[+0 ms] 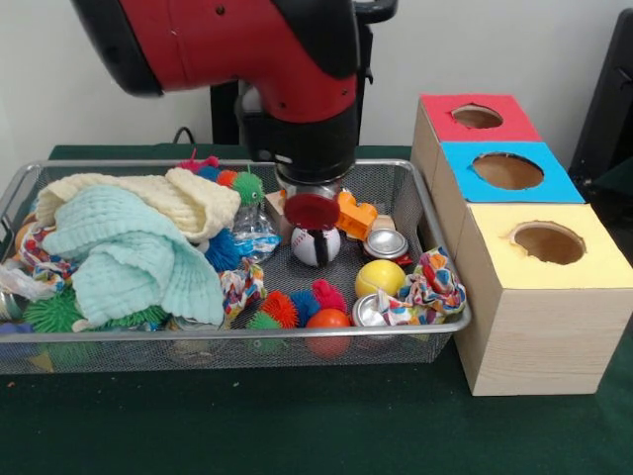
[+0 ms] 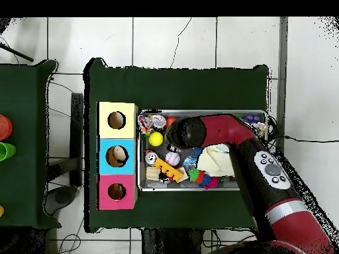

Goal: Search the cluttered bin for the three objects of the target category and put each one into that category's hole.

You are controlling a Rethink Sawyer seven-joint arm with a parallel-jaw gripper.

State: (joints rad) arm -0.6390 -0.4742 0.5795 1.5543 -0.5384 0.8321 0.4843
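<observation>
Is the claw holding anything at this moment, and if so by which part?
No, it holds nothing. The claw sits low in the bin, right above the baseball, but it does not grip the ball.

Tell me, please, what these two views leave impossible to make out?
- Gripper's fingers: the red and black arm covers them in the overhead view.
- Things under the mint and cream cloths: hidden, front view.
- Insides of the three wooden boxes' holes: only partly in view.
- Wire mesh bin's middle: under the arm, overhead.
</observation>
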